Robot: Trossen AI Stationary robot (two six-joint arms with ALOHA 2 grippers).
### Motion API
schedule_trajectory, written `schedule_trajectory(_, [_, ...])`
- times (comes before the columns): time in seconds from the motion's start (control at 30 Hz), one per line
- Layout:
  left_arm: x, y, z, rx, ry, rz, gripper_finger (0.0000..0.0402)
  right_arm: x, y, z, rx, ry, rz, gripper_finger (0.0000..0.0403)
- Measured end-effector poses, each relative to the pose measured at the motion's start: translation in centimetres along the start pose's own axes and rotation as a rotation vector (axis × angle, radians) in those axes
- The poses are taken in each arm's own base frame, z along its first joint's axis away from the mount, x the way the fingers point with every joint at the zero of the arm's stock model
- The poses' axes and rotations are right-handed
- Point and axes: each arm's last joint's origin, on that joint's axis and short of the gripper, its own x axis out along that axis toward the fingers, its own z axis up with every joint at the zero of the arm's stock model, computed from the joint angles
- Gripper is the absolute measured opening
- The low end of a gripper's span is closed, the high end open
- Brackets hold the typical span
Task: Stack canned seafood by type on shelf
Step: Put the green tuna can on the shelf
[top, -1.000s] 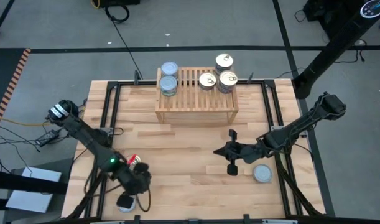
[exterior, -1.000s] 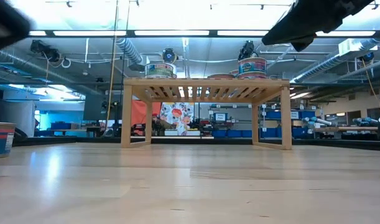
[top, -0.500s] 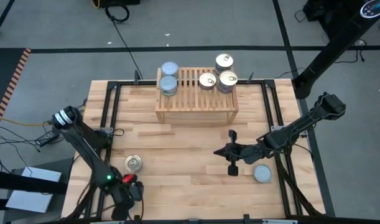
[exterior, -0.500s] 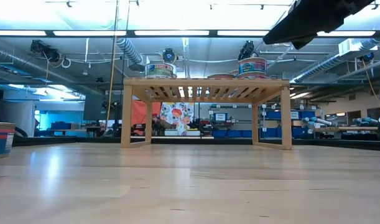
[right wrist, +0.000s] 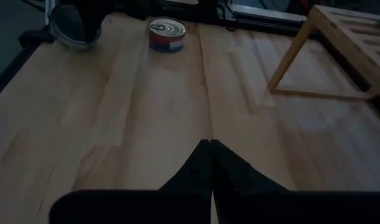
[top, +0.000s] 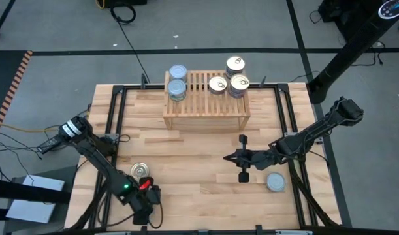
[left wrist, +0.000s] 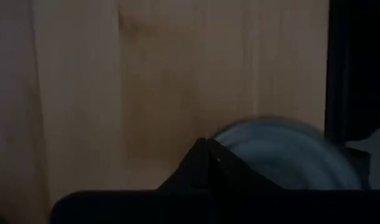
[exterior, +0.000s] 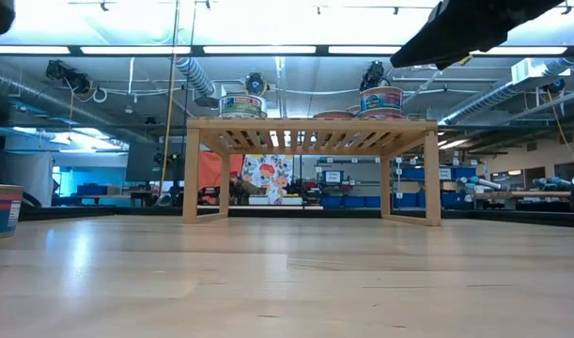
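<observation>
1. Plank table [top: 199, 189] carries everything; landmark = shelf [top: 206, 108], at the table's far edge, centre
2. Shelf: slatted top, open side frames; in low view [exterior: 310, 124] it stands on its legs w/ tins on top
3. Left arm reaches to the near-left corner, well away from shelf; left gripper [top: 142, 210] sits at the table's near edge, fingers closed, nothing visibly held
4. Right arm comes in from the right; right gripper [top: 233, 158] is in front of shelf, near side, fingers pressed together, empty
5. Silver-lid tins [top: 177, 83]: 2 at shelf's left end
6. Gold-lid tins [top: 229, 76]: 3 clustered at shelf's right end
7. Loose gold-lid tin [top: 140, 171] on table, front-left of shelf, just beside left gripper
8. Loose silver-lid tin [top: 275, 182] on table, front-right of shelf, near right arm
</observation>
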Motion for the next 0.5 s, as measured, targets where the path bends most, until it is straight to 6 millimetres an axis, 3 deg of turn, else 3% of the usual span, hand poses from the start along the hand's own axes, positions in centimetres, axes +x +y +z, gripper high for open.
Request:
schedule_trajectory(0.2, [-0.5,0.9,2.2,0.087,-0.035,0.014,0.0,0.0,0.0,0.0,-0.001,0.0,0.0,0.0007])
schedule_trajectory(0.5, [-3.4,-0.9,4.1,0.149,-0.05,0.026,0.0,-0.1,0.2,0.0,0.005,-0.001,0.007,0.0007])
